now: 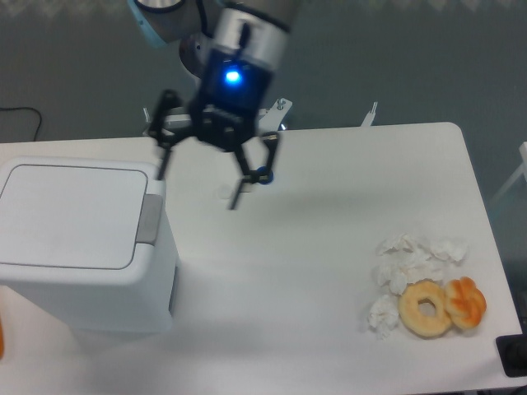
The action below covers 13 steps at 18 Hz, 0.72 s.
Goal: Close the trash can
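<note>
The trash can (78,247) is a large white boxy bin at the left of the table. Its flat lid (70,214) lies down flush on the rim, and a grey latch tab (150,218) shows at the lid's right edge. My gripper (198,191) hangs above the table just right of the can, apart from it. It is open, with nothing between its black fingers (240,188).
A small blue cap (263,174) lies on the table behind the right finger. Crumpled white tissues (408,262), a plain donut (426,309) and an orange pastry (466,302) sit at the front right. The robot's base pedestal (235,99) stands behind the table.
</note>
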Tool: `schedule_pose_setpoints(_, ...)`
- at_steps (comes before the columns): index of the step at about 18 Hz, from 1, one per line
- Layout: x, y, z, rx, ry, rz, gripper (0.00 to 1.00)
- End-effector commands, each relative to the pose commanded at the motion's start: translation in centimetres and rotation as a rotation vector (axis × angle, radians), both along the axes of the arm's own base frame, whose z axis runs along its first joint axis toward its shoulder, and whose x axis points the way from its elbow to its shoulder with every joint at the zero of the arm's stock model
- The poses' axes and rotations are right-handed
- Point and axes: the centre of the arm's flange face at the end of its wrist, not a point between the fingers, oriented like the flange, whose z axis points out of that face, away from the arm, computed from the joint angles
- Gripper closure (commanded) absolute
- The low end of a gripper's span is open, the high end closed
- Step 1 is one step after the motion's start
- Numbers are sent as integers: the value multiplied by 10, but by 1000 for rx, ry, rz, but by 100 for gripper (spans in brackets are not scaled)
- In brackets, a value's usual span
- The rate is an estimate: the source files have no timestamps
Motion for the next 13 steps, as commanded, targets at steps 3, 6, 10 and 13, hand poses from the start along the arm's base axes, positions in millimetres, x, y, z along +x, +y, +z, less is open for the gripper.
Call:
schedule_pose_setpoints(3,-21,-20,-6,-22,71,-12,0)
schedule_pose_setpoints(6,-41,-42,-8,-127,188,32,0)
schedule_pose_setpoints(10,-56,-69,-10,-268,307,55,0)
schedule_pose_setpoints(13,-53,-89,-16,-441,414,-70,0)
